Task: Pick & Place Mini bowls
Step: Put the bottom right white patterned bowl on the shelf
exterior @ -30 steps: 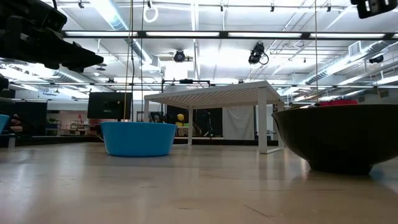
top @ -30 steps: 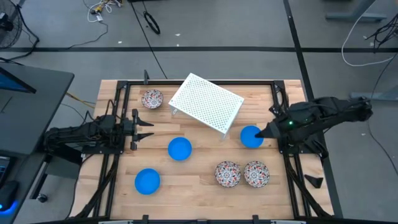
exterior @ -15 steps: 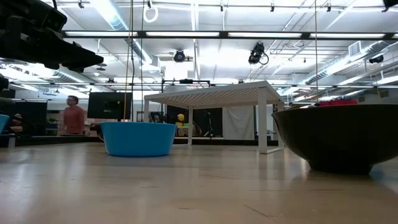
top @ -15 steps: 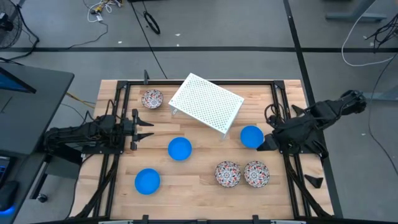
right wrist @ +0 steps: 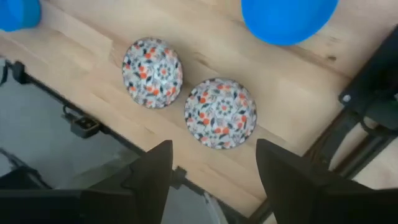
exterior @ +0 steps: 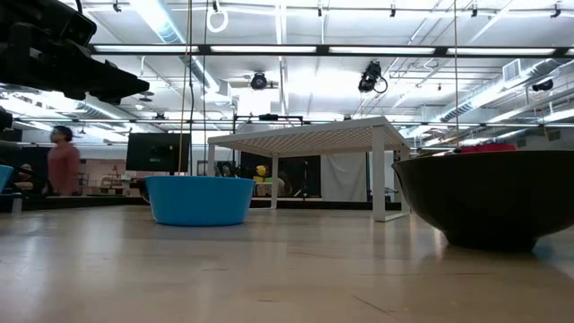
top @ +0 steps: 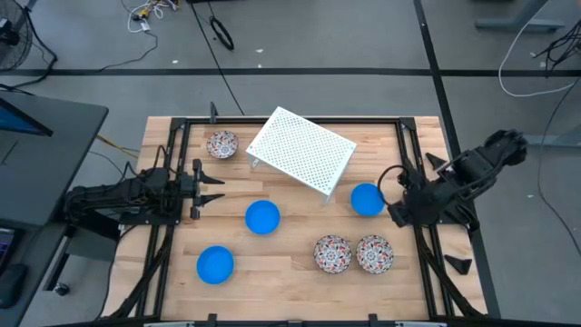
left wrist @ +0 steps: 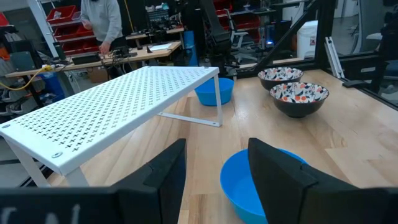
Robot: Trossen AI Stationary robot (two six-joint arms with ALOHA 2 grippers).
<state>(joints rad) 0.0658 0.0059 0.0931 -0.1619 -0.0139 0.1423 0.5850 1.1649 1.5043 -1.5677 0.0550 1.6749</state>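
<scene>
Two speckled bowls, one (right wrist: 221,112) and its twin (right wrist: 152,71), lie directly ahead of the right gripper (right wrist: 214,177), whose jaws stand released and hold nothing. On the high view that gripper (top: 397,211) hangs at the worktop's 3 o'clock edge; the nearer speckled bowl (top: 373,252) sits just beside it toward 7 o'clock, a small gap from its twin (top: 332,253), while a blue bowl (top: 367,199) lies just beside it toward 9 o'clock. Being round, the bowls offer no long axis, so any rim approach should serve, and I judge the right arm the nearer for all three.

Near the left gripper (top: 207,188), at 9 o'clock with jaws also released and empty, a second blue bowl (top: 262,217) lies toward 4 o'clock; a third (top: 215,263) rests near 7 o'clock and a lone speckled bowl (top: 221,144) near 11 o'clock.

Bare wooden worktop (top: 290,238) separates them. The white perforated rack (top: 300,149) stands at 12 o'clock. Beyond, a person (exterior: 62,161) shows in the room.
</scene>
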